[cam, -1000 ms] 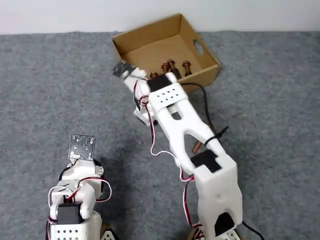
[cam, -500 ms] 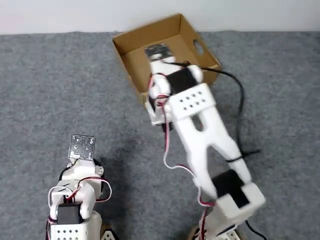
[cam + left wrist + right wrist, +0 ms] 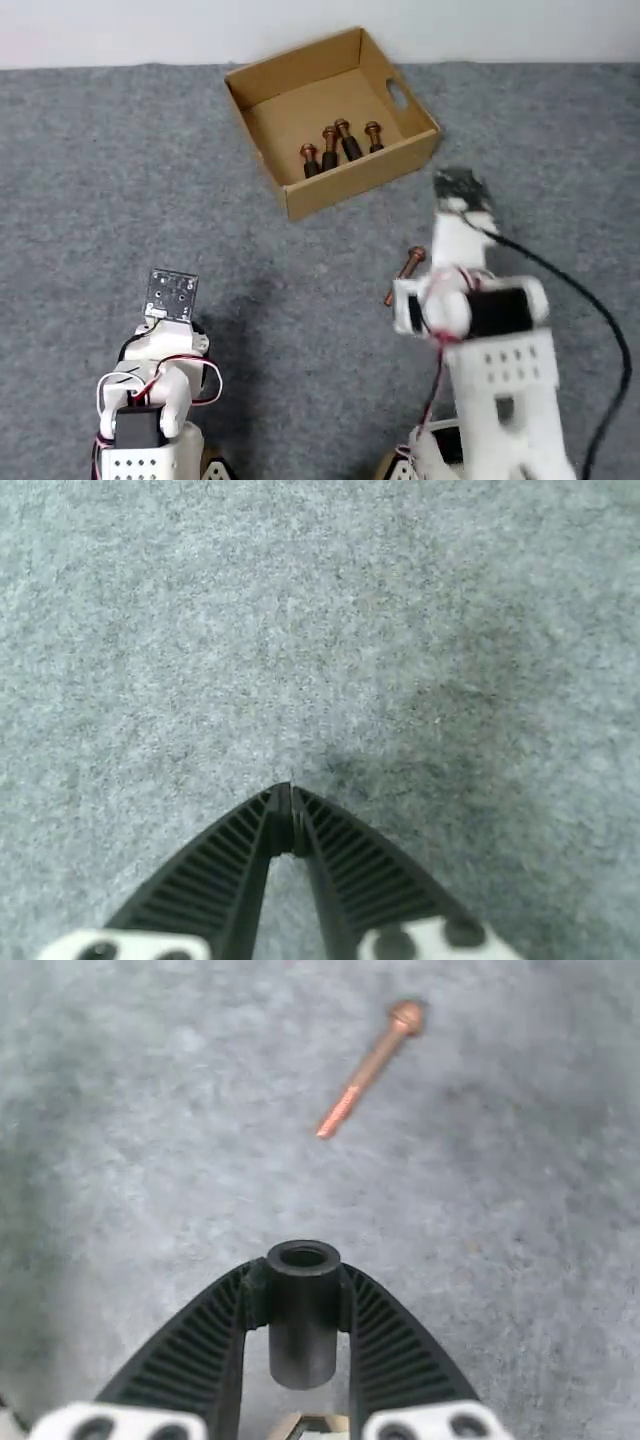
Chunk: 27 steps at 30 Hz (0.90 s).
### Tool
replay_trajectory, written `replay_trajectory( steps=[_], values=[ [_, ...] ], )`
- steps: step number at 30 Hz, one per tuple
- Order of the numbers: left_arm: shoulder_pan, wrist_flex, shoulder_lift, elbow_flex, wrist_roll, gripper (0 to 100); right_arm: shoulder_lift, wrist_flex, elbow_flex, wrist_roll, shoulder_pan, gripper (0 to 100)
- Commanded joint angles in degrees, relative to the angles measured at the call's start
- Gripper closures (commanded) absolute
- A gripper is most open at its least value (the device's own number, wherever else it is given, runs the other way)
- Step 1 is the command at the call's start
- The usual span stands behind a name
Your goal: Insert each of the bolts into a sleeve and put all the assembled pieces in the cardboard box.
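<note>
Four assembled pieces (image 3: 340, 145) lie in the cardboard box (image 3: 350, 188) at far centre, last bolt (image 3: 404, 275) loose on the bench (image 3: 100, 200) right of centre, right hand (image 3: 298, 1272) clamped on a sleeve (image 3: 303, 1345) near it, left hand (image 3: 291, 815) closed and empty at near left, so one insertion and drop-off remain.

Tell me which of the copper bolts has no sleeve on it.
The bare bolt lying on the grey carpet outside the cardboard box, beside the right arm. The other four bolts sit in the box, each in a black sleeve.
</note>
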State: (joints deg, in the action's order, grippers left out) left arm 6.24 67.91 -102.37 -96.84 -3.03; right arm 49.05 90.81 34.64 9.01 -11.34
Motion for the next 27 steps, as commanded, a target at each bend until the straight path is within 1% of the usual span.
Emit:
replay_trajectory(
  steps=[1, 6, 10, 13, 16, 19, 23, 27],
  values=[
    [-0.09, -0.09, -0.44, 0.66, -0.62, 99, 12.0, -3.74, 7.91, 0.7, 5.41, 99.1],
    [-0.09, 0.09, -0.44, 4.09, -0.35, 99, 24.48, -5.14, 18.02, 0.88, 11.56, 99.1],
    [-0.53, 0.09, -0.09, 11.56, -0.26, 99, 33.27, -5.05, 24.62, 0.97, 16.13, 99.1],
    [-3.96, 0.97, 0.0, 18.42, 0.79, 99, 39.69, -5.85, 27.16, 0.97, 20.53, 99.1],
    [-10.64, 3.43, 2.73, 24.84, 3.69, 99, 44.7, -6.29, 28.22, 1.58, 24.04, 99.1],
    [-16.53, 4.4, 12.75, 31.52, 9.41, 99, 47.96, -6.46, 28.75, 3.16, 26.86, 99.1],
    [-23.38, 4.75, 32.53, 43.65, 15.91, 99, 48.31, -6.55, 29.1, 3.16, 27.38, 99.1],
    [-27.6, 4.4, 47.3, 53.49, 17.05, 99, 48.84, -7.43, 30.15, 3.16, 27.38, 99.1]
  ],
)
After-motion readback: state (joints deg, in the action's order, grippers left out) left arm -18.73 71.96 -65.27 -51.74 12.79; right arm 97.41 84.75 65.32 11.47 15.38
